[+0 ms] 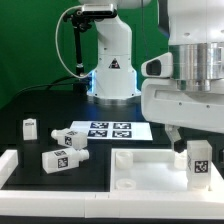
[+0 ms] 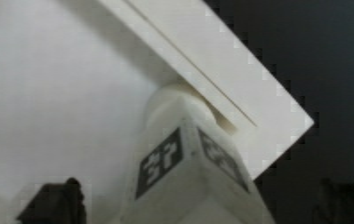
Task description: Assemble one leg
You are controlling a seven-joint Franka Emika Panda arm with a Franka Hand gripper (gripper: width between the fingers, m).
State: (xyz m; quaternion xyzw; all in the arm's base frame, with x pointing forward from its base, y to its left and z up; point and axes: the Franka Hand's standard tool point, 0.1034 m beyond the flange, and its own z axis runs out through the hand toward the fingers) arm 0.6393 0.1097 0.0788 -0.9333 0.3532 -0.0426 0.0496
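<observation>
One leg (image 1: 200,161), a white block with a black-and-white tag, stands upright on the right corner of the large white panel (image 1: 140,170). My gripper (image 1: 188,138) hangs right over it, its fingers either side of the leg's top. In the wrist view the leg (image 2: 188,160) rises between my two dark fingertips (image 2: 58,203), with a visible gap on that side. The gripper (image 2: 200,208) looks open around the leg. The panel (image 2: 67,90) fills the left and middle of the background there.
Three more legs lie on the black table at the exterior view's left (image 1: 30,127), (image 1: 72,139), (image 1: 56,160). The marker board (image 1: 105,130) lies behind them. The arm's base (image 1: 110,65) stands at the back. A white rail (image 1: 10,165) borders the front left.
</observation>
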